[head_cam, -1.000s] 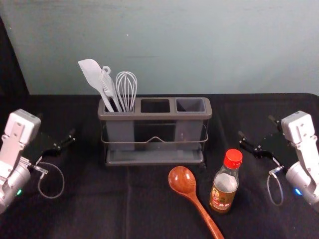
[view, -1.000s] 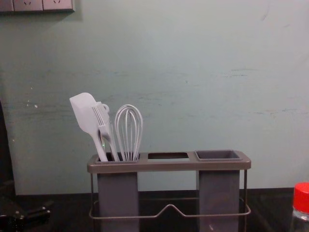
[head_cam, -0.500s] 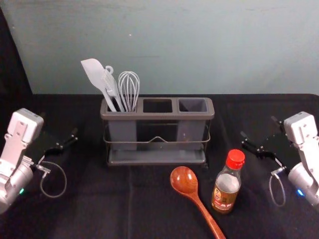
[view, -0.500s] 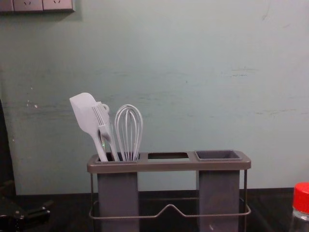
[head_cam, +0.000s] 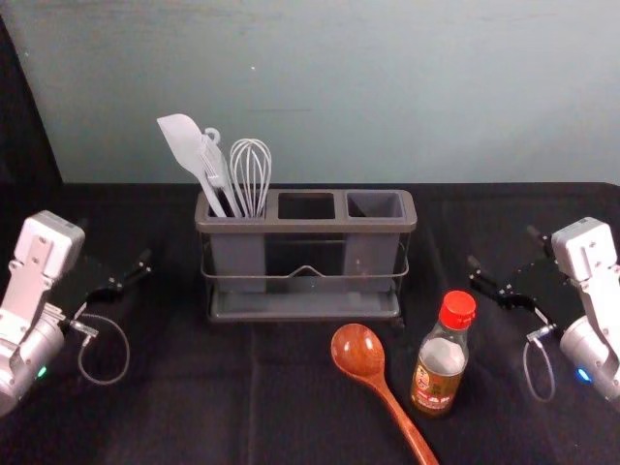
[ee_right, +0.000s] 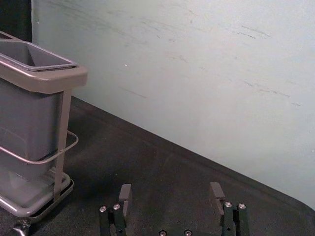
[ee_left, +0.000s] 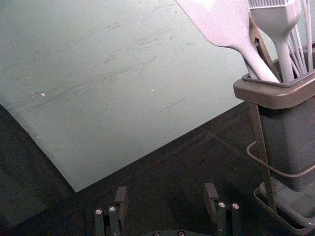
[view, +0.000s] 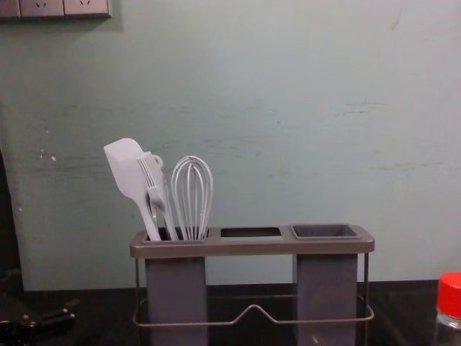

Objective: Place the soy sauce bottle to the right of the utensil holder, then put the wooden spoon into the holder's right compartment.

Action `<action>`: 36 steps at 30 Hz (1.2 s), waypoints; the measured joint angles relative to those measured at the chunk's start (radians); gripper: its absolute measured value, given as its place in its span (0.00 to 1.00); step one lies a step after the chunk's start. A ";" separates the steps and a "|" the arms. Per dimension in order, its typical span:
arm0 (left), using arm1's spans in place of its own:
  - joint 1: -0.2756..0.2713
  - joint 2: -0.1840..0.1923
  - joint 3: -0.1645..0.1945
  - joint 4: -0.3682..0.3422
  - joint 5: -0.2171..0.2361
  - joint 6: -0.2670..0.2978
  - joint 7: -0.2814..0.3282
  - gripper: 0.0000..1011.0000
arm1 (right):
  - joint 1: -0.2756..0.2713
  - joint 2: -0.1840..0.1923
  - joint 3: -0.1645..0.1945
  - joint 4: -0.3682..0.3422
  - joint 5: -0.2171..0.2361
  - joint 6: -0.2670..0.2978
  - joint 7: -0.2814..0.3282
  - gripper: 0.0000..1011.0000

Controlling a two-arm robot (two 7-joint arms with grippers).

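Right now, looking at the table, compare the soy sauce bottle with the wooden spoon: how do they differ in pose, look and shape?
The soy sauce bottle stands upright; the wooden spoon lies down. The bottle is see-through, labelled and red-capped; the spoon is reddish-brown. The bottle is stout, while the spoon has a rounded bowl and slender handle. Both rest on the dark cloth.

Left of the right gripper (head_cam: 503,248), a lane of black cloth (head_cam: 441,242) leads to the utensil holder (head_cam: 305,229), while the soy sauce bottle (head_cam: 434,385) stands upright to its near left, the wooden spoon (head_cam: 356,349) lying just past that. Ahead, the wall (head_cam: 436,97) blocks the way. Right of the left gripper (head_cam: 113,242), bare cloth runs up to the utensil holder, topped by spatula (head_cam: 177,140) and whisk (head_cam: 250,160).
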 joint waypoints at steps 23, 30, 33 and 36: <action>0.000 0.000 0.000 0.000 0.000 0.000 0.000 1.00 | -0.268 0.122 0.140 -0.255 0.022 -0.078 -0.003 0.99; 0.000 0.000 0.000 0.000 0.000 0.000 0.000 1.00 | -0.446 0.207 0.254 -0.364 0.130 -0.152 0.048 0.99; 0.000 0.000 0.000 0.000 0.000 0.000 0.000 1.00 | -0.520 0.242 0.299 -0.399 0.201 -0.189 0.103 0.99; 0.000 0.000 0.000 0.000 0.000 0.000 0.000 1.00 | -0.580 0.266 0.330 -0.429 0.260 -0.217 0.158 0.99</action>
